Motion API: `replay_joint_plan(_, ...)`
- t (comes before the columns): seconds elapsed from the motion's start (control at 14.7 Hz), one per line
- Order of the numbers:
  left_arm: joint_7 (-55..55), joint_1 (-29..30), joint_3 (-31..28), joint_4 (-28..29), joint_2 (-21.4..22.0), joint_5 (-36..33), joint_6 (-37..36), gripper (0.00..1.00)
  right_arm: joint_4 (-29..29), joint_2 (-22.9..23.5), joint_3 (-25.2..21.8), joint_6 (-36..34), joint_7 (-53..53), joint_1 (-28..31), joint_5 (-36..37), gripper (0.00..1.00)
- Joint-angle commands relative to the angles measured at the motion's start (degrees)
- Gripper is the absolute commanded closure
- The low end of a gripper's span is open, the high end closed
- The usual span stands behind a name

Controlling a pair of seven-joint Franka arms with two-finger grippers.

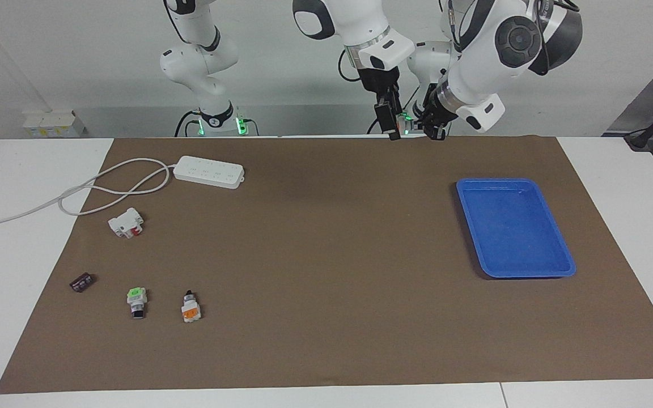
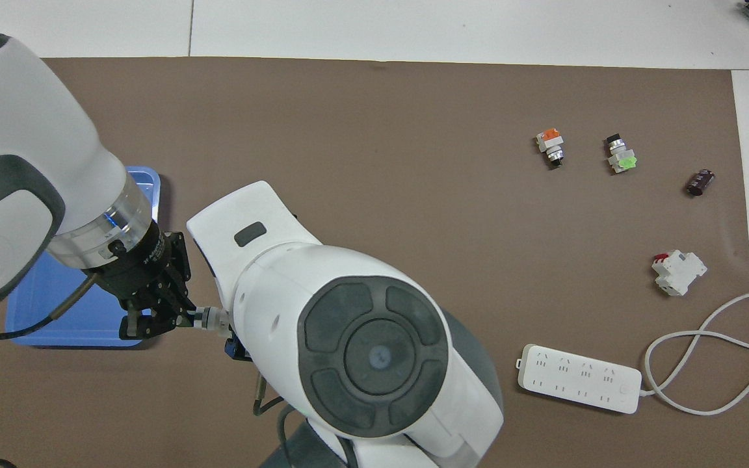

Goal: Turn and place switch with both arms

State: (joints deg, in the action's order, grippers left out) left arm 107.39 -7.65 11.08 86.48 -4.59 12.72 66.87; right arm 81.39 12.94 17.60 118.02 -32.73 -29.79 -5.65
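Note:
The switch point(image 1: 190, 307) point(image 2: 549, 144) lies on its side on the brown mat, white-bodied with an orange face and a black knob, toward the right arm's end and far from the robots. Both grippers hang in the air close together over the mat. My left gripper point(image 1: 435, 131) point(image 2: 147, 322) is shut. A small pale piece shows at its tips in the overhead view, and I cannot tell what it is. My right gripper point(image 1: 393, 127) points down, open, a short gap from the left one. Its own arm hides it in the overhead view.
A blue tray point(image 1: 496, 182) point(image 2: 56, 325) sits toward the left arm's end. Toward the right arm's end lie a white power strip point(image 1: 208, 171) point(image 2: 579, 387) with its cable, a white block with a red part point(image 1: 126, 222) point(image 2: 678, 272), a green-capped switch point(image 1: 136, 302) point(image 2: 620, 156) and a small dark part point(image 1: 82, 281) point(image 2: 699, 182).

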Motion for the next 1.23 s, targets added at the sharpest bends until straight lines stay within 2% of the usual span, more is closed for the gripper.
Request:
replay_joint_plan(0.0,-3.7,3.3,0.2,1.1,1.2,-1.4,0.5,1.0,-1.0,0.8,0.6,0.2,0.2,0.6,0.3,0.0)
replay_joint_plan(0.41,-17.9,11.6,0.2,8.0,3.5,-6.4,7.7,1.0,-1.0,0.7,0.5,-0.2,0.3,1.9,-0.1,0.0)
replay_joint_plan(0.68,-24.0,15.4,0.2,17.1,7.2,-11.0,17.2,1.0,-1.0,0.8,0.3,-2.1,0.6,3.7,0.1,0.0)
replay_joint_plan(0.95,-30.8,19.9,0.2,24.0,8.5,-14.3,28.1,1.0,-1.0,0.8,-0.1,-3.9,0.7,9.1,0.6,0.0)
replay_joint_plan(1.16,-33.7,22.0,0.2,27.2,7.9,-18.9,34.6,1.0,-0.9,0.8,-1.1,-4.4,0.7,14.4,0.5,0.0)
